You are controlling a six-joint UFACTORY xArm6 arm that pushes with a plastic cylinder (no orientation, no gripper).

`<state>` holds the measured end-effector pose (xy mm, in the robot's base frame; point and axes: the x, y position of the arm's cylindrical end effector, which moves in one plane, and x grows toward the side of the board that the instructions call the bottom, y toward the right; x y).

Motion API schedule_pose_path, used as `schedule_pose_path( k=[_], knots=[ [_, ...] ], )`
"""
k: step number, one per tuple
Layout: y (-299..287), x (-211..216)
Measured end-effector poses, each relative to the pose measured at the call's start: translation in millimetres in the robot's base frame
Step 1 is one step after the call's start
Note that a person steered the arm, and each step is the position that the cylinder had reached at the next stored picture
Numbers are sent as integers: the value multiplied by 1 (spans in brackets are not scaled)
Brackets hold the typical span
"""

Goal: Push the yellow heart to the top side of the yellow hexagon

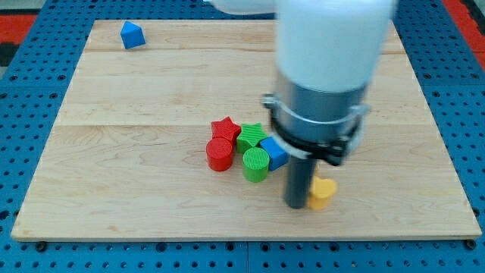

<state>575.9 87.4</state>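
Yellow heart (324, 192) sits near the table's bottom edge, touching the tip (296, 205) on its right. Rod holds nothing. Yellow hexagon is not visible.

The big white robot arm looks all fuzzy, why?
In the camera view, the white arm is moving, so it is blurred; the red star and blue block look sharper, with soft shadows under them on the board.
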Motion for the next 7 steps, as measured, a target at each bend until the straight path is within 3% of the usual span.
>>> schedule_pose_path(
  k=[3, 4, 6, 7],
  knots=[
    [133, 0],
    [147, -10],
    [104, -39],
    [105, -25]
  ],
)
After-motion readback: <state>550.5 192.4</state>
